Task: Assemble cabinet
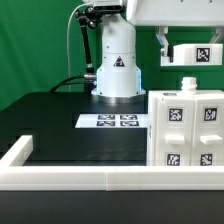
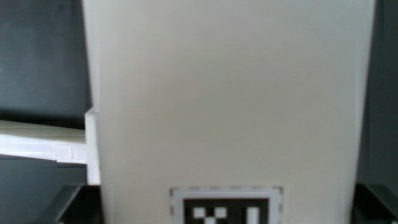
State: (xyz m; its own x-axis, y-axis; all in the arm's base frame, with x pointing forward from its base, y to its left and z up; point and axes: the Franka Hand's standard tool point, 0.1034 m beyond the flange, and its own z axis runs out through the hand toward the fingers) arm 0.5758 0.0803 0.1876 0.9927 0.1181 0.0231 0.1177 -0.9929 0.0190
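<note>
Your gripper (image 1: 178, 44) hangs high over the tabletop, toward the edge on the exterior view's right. It is clamped on a white tagged part (image 1: 196, 55). That part has nothing under it but air, so the grasp is the fair reading. Only one dark finger (image 1: 163, 42) shows beside it, though, and you cannot see how the jaws meet the part.

In the wrist view the same white tagged part (image 2: 214, 100) fills most of the frame as a tall pale slab. One black-and-white tag (image 2: 231, 207) sits at its end. The fingers themselves show dark at the bottom corners. Beside the slab you see a blurred white bar against the dark surface, too soft to name.

The cabinet shell (image 1: 185, 130) stands upright on the black table (image 1: 50, 125). It is in the corner where the near edge meets the edge on the exterior view's right, close against the low white rim (image 1: 100, 178). Its facing side carries several square tags, and a small white knob (image 1: 187, 84) sticks up from its top. The held part is above the shell and apart from it.

The marker board (image 1: 112, 121) lies flat near the middle of the tabletop, in front of the robot base (image 1: 116, 65).
</note>
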